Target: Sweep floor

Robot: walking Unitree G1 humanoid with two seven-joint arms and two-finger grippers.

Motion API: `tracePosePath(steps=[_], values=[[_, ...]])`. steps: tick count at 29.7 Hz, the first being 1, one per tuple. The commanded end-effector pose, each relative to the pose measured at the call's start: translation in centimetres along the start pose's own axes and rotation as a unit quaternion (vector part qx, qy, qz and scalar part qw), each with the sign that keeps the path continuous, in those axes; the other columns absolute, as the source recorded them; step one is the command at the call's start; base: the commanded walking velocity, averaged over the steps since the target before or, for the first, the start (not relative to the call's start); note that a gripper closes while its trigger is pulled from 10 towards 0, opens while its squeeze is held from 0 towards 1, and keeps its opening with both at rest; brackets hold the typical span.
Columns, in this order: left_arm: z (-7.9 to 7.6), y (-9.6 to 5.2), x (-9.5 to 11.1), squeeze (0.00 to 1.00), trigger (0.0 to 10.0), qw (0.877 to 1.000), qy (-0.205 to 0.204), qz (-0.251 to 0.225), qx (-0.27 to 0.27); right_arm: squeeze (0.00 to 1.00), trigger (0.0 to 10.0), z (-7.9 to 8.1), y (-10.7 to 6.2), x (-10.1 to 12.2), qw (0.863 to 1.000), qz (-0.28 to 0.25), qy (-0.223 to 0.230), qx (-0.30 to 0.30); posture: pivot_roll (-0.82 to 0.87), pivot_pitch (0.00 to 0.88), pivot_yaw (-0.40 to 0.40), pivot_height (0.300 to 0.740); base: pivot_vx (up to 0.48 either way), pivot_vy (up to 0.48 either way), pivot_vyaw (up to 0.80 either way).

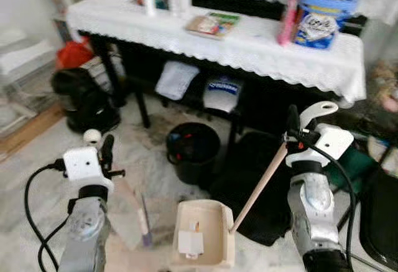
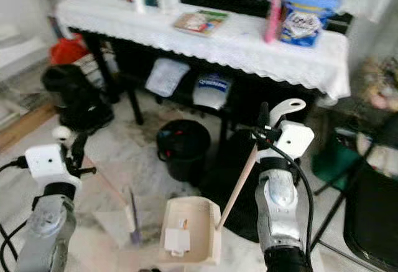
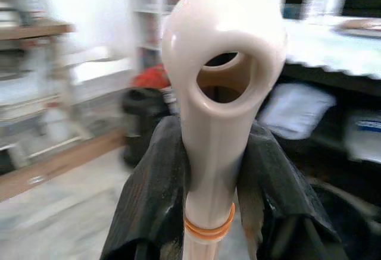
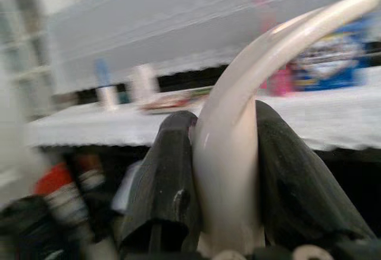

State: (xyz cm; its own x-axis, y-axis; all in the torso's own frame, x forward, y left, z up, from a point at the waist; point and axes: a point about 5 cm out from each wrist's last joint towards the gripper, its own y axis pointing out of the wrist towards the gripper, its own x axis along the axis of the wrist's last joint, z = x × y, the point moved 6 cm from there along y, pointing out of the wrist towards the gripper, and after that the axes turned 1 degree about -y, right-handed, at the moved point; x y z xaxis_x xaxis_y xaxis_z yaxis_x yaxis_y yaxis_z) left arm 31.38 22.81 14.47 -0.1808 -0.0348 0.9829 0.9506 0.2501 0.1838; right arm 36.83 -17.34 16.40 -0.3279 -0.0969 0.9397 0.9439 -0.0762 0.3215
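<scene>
Big worktop (image 1: 249, 51) with the white cloth runs across the back, black bin (image 1: 193, 150) on the floor under it. Right hand (image 1: 293, 126) is clamped on the dustpan handle (image 1: 261, 185), which slants down-left to the dustpan (image 1: 202, 231) sitting between the arms. Left hand (image 1: 106, 150) is gripping the broom handle (image 3: 223, 93); its long axis runs down-right to the bristles (image 1: 144, 222), just left of the pan, so the sweep probably goes rightward.
</scene>
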Motion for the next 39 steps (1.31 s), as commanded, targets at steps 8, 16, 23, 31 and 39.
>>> tracePosePath(steps=[8, 16, 23, 31, 39], values=[[-1.9, 0.6, 2.3, 0.0, 10.0, 0.999, -0.007, -0.042, -0.02, 0.0, 10.0, 1.1, 1.3, 2.9, 0.999, -0.05, 0.015, 0.012, 0.01, 0.0, 0.028, 0.74, 0.0, 0.0, 0.76], [-1.3, 0.8, 2.3, 0.0, 10.0, 0.999, -0.008, -0.041, -0.006, 0.0, 10.0, 0.7, 1.3, 3.3, 0.998, -0.053, 0.009, 0.01, 0.0, 0.0, 0.031, 0.74, 0.0, 0.0, 0.76], [-1.2, 1.0, 2.5, 0.0, 10.0, 0.999, -0.017, -0.042, 0.002, 0.0, 10.0, 1.0, 1.4, 3.4, 0.998, -0.051, 0.012, 0.016, 0.0, 0.0, 0.025, 0.74, 0.0, 0.0, 0.76], [-0.5, 1.0, 2.5, 0.0, 10.0, 0.999, -0.012, -0.04, 0.014, 0.0, 10.0, 1.6, 1.3, 3.2, 0.999, -0.046, 0.016, 0.024, 0.01, 0.002, 0.023, 0.74, 0.0, 0.0, 0.76], [-0.3, 1.3, 2.4, 0.0, 10.0, 0.999, 0.001, -0.037, 0.014, 0.0, 10.0, 1.6, 1.2, 3.4, 0.999, -0.045, 0.013, 0.027, 0.0, 0.014, 0.01, 0.74, 0.0, 0.0, 0.76]])
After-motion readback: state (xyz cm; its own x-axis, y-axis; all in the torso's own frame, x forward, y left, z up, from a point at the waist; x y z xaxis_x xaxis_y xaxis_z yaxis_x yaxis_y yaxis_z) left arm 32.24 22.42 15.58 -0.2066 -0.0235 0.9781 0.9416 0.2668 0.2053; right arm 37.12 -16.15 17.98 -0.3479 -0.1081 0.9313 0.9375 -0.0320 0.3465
